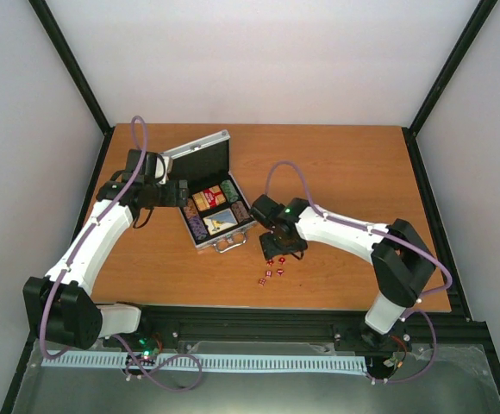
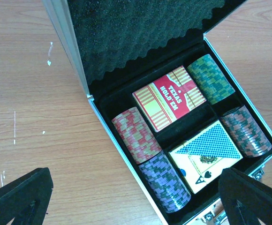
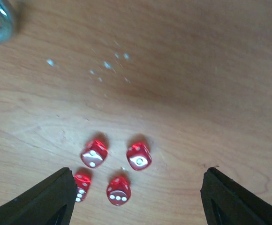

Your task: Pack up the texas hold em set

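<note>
On the table (image 1: 353,164), left of the middle, the case (image 1: 200,157) lay open, with its lid tilted back and its handle (image 1: 226,246) toward the arms. Inside it, four chip stacks, red (image 2: 136,135), purple (image 2: 166,183), green (image 2: 211,78) and dark red (image 2: 246,131), lay in rows along the sides. Between them lay the red deck (image 2: 170,97) and the blue deck (image 2: 206,154). The left gripper (image 2: 133,187) hung at the left side of the case, spread wide and holding nothing. Near the handle, the dice (image 3: 139,156) lay on the bare table, outside the case. The right gripper (image 3: 138,176) was low over them, with its fingers apart on both sides of the group and grasping none. One die (image 3: 82,186) was just beside a finger (image 3: 42,201).
</note>
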{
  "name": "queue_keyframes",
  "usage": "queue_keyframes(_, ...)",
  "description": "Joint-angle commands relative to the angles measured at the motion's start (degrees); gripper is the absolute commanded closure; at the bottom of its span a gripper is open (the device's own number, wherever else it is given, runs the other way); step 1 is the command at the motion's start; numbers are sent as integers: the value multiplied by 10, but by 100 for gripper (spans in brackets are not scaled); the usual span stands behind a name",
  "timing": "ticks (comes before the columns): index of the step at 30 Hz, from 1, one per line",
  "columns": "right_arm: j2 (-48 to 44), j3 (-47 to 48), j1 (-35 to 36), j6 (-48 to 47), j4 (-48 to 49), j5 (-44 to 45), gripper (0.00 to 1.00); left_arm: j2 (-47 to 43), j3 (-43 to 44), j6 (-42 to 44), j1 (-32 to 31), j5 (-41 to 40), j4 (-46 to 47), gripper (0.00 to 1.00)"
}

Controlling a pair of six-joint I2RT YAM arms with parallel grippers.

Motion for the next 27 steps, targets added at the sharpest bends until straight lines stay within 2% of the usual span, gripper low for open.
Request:
queue_keyframes(1, -23, -46, 3, 35, 19, -12, 27, -9, 18, 1, 4, 8, 6, 0)
queue_keyframes(6, -14, -82, 3, 37, 50, -27, 30, -7, 21, 3, 4, 8, 4, 0)
queue_keyframes(14, 10, -80, 1, 19, 59, -13, 35, -4, 18, 5, 4, 6, 4, 0)
queue_keyframes(18, 23, -82, -4, 17, 62, -11, 45, -3, 17, 6, 4, 4, 5, 0)
queue_keyframes(25, 41, -83, -16, 8, 77, -20, 46, 2, 15, 9, 4, 0, 6, 0)
queue_keyframes(27, 48, -82, -18, 5, 79, -20, 49, 3, 15, 9, 4, -1, 7, 0)
